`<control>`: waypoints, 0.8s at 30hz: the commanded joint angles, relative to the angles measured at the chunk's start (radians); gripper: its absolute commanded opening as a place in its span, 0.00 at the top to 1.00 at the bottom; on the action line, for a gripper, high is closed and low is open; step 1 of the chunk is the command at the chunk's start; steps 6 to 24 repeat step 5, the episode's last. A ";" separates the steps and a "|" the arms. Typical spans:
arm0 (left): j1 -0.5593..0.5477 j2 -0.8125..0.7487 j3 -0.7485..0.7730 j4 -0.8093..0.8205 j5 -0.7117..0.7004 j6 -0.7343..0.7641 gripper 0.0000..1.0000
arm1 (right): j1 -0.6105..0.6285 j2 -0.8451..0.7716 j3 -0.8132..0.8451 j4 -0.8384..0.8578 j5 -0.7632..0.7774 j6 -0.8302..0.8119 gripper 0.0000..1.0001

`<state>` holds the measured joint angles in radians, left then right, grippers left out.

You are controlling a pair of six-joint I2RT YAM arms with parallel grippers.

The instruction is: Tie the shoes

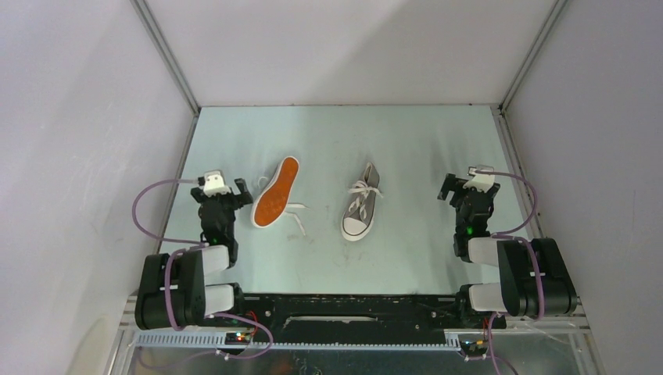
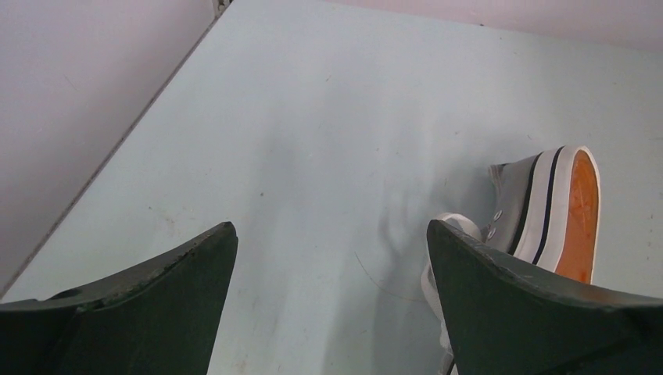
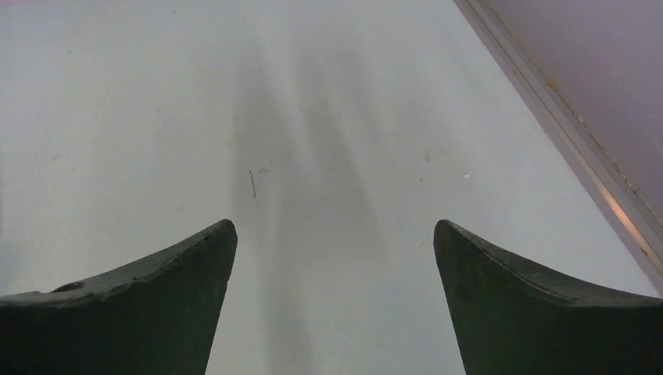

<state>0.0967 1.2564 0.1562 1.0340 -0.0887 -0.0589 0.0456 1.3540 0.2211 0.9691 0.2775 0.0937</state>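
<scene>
Two small grey sneakers lie mid-table. The left shoe (image 1: pixel 277 193) lies upside down, orange sole showing, its loose white laces (image 1: pixel 295 217) trailing toward the near side. The right shoe (image 1: pixel 362 203) stands upright, white toe cap toward the arms, laces (image 1: pixel 363 190) loose across its top. My left gripper (image 1: pixel 228 186) is open and empty just left of the upturned shoe; that shoe shows in the left wrist view (image 2: pixel 547 211) past my right finger. My right gripper (image 1: pixel 463 186) is open and empty, well right of the upright shoe, over bare table.
The pale table (image 1: pixel 344 133) is closed in by white walls at the back and both sides, with metal rails along the edges (image 1: pixel 512 156). The right wall's base shows in the right wrist view (image 3: pixel 578 148). The arm bases (image 1: pixel 352 308) sit at the near edge.
</scene>
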 commanded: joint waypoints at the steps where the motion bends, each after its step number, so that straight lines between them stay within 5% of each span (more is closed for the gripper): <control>1: -0.021 -0.002 0.036 0.017 -0.053 0.035 0.00 | 0.000 0.004 0.001 0.061 0.025 -0.003 0.01; 24: -0.022 -0.002 0.035 0.017 -0.054 0.035 0.00 | 0.000 0.004 0.001 0.060 0.024 -0.003 0.01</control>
